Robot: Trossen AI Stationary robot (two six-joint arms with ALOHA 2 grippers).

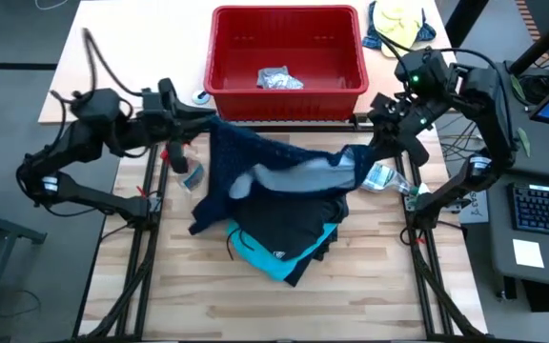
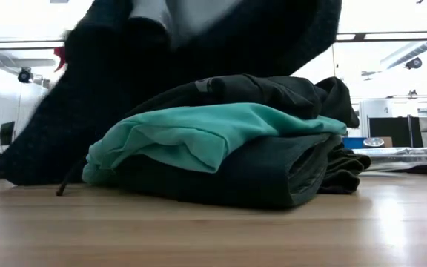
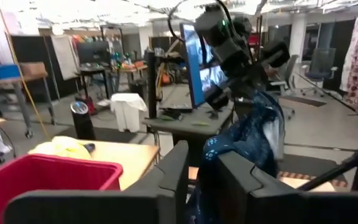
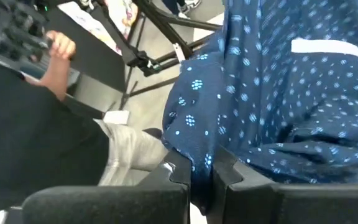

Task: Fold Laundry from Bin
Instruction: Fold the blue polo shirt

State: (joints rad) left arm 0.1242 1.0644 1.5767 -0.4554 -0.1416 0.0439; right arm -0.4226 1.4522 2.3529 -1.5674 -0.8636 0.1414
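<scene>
A navy garment with tiny dots (image 1: pixel 255 157) hangs spread between my two grippers, its light grey inside (image 1: pixel 298 176) showing. My left gripper (image 1: pixel 201 124) is shut on its left end and my right gripper (image 1: pixel 374 152) on its right end. Below it a stack of laundry (image 1: pixel 289 243), black and turquoise (image 2: pixel 213 133), rests on the wooden table. The red bin (image 1: pixel 222 57) stands at the far edge with a small grey item (image 1: pixel 279 79) on its floor. My left gripper pinches an edge of the navy garment (image 3: pixel 199 163) between its two fingers, which come level from the table's left. The cloth runs from there across to the other gripper. My right gripper pinches a bunched edge of the navy garment (image 4: pixel 194 149) between its two fingers, slanting down from the table's right. The garment sags slack between the grippers, and its lower part (image 2: pixel 50 141) hangs down beside the stack.
A yellow-and-blue cloth bundle (image 1: pixel 398 24) lies at the far right corner. A clear plastic item (image 1: pixel 387 178) lies right of the stack and a small tag-like item (image 1: pixel 193 177) left of it. A person's hand (image 4: pixel 58 46) shows beyond the table. Bare wood (image 1: pixel 284 310) lies toward the near edge.
</scene>
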